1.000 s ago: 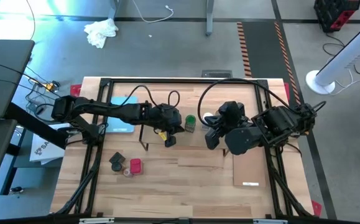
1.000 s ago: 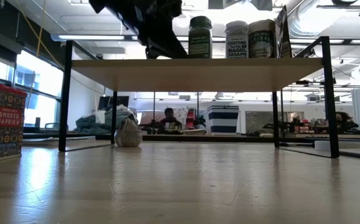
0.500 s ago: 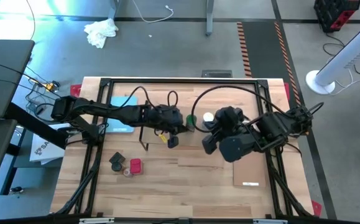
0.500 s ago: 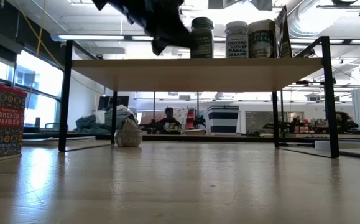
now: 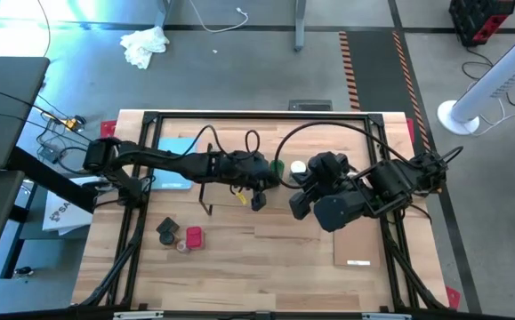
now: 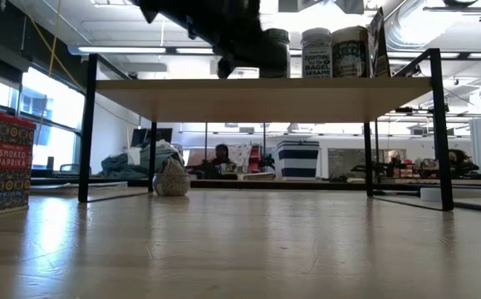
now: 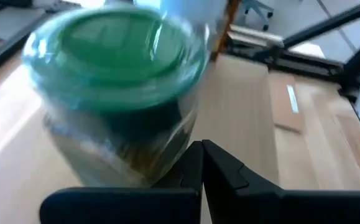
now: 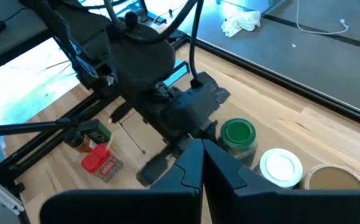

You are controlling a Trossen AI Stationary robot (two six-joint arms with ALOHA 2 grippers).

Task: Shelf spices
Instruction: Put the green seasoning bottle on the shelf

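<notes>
The shelf stands on the table with three jars on its plank. These are the green-lidded jar, the white-lidded jar and the tan-lidded jar. My left gripper is shut and lies close beside the green-lidded jar. In the low view its arm hides most of that jar. My right gripper is shut and hovers above the shelf's near side. A red tin and a dark brown jar rest on the table. My left gripper has its shut fingers alongside the green-lidded jar's side wall. The outer side of one finger lies against that wall, low down. The fingers slant toward the table's near right. The jar stands upright on the shelf plank.
A light-blue pad lies at the far left. A thin pale board lies at the near right. The paprika tin stands at the low view's left. Black frame rails run along the table's sides.
My left gripper has moved toward the table's right, along the shelf and up to the green-lidded jar. The jar has slid a little toward the white-lidded jar. My right arm shifted slightly toward the near edge, then kept still.
</notes>
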